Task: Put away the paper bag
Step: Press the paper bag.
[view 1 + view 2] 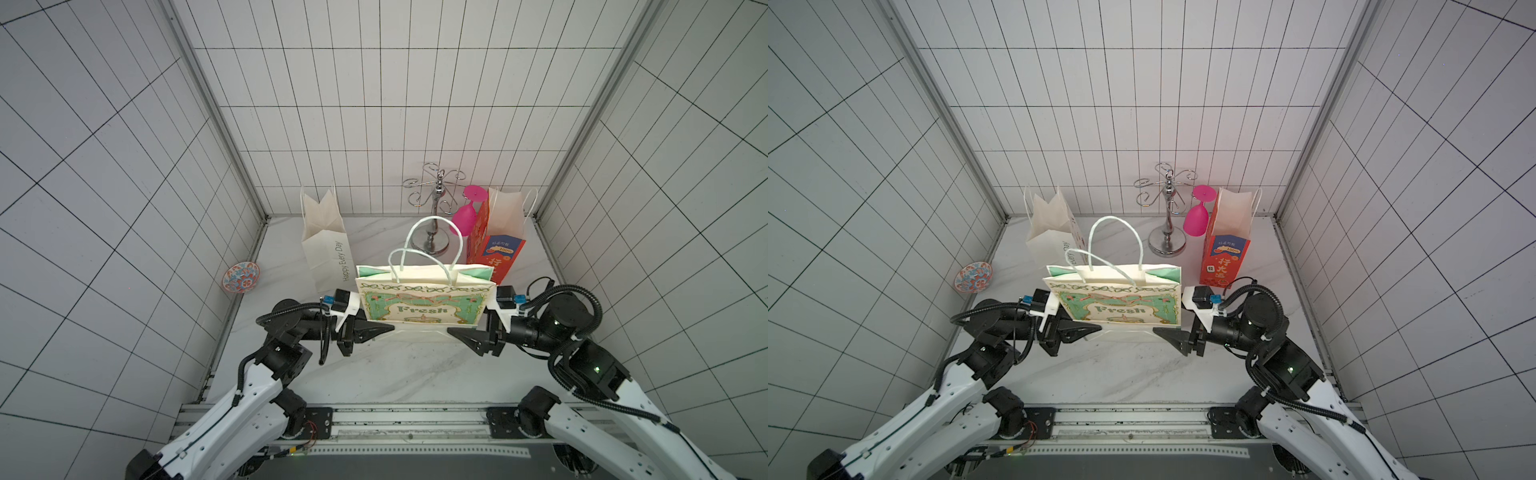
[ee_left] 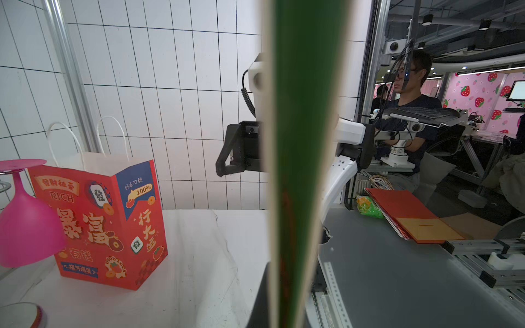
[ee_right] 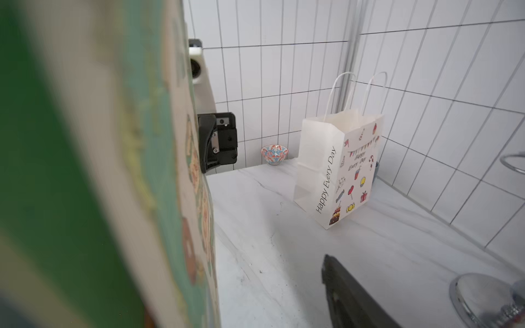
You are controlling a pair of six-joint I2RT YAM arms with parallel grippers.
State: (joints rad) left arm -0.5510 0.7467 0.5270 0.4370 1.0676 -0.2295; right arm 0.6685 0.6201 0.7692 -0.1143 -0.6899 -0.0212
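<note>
The paper bag (image 1: 424, 305) is standing upright on the worktop (image 1: 395, 374), left end effector (image 1: 388, 328) pinching its side fold, right end effector (image 1: 451, 331) sitting parted at the opposite edge. I'd be squeezing both sides evenly, flattening it.

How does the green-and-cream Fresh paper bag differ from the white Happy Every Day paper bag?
The green-and-cream Fresh paper bag stands near the front, between the left gripper and right gripper; the white Happy Every Day paper bag stands alone farther back. The Fresh bag's mouth is squeezed narrow; the white bag's gapes open. Both stand upright with looped handles.
</note>
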